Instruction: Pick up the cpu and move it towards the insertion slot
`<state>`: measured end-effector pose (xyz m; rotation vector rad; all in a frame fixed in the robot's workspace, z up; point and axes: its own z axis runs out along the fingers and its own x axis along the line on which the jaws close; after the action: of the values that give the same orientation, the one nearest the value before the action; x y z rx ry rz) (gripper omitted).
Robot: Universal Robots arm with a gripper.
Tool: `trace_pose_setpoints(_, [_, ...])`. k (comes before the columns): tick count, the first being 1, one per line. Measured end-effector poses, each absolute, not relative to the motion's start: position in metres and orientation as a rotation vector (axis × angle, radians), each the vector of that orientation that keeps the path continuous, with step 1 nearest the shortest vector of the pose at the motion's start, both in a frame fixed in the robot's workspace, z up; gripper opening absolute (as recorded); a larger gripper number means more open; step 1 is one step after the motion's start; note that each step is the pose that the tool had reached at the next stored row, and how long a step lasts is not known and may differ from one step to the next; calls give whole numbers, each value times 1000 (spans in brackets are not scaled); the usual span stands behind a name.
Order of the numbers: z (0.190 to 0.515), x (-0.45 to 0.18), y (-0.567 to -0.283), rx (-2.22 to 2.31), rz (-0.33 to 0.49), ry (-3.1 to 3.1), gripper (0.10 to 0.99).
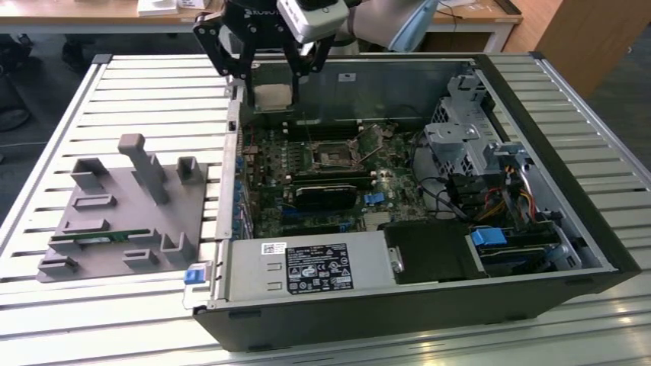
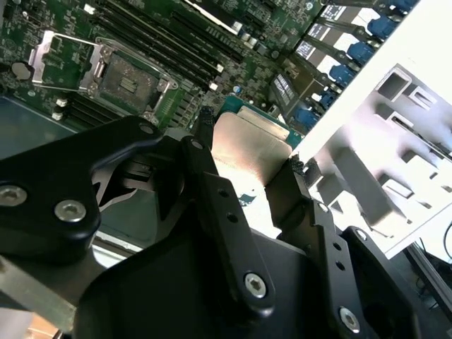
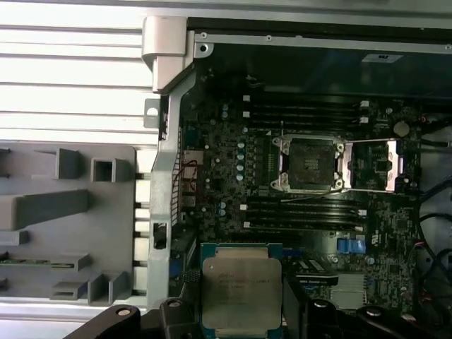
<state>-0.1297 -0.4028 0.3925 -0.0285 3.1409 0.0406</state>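
The cpu (image 3: 241,292) is held off the board, clamped between the two black fingers (image 2: 212,205) of the gripper (image 1: 273,90), which press on opposite edges. In the first wrist view its silver lid faces the camera, its green rim squared up with the board beneath; the chip is slightly oblong, its longer side running up and down the picture. In the exterior view it hangs with its flat face toward the camera, above the far corner of the open computer case (image 1: 569,297) on the exterior view's left. The insertion slot (image 3: 308,164) lies well apart from it on the motherboard (image 1: 336,183), its metal frame swung open beside it. A grey fixture block (image 1: 122,221) sits outside the case on the slatted table (image 1: 133,84).
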Motion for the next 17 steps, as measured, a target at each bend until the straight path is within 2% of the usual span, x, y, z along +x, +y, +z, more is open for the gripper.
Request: trace_pose_setpoints(17, [393, -107, -395, -28, 41, 3141, 541])
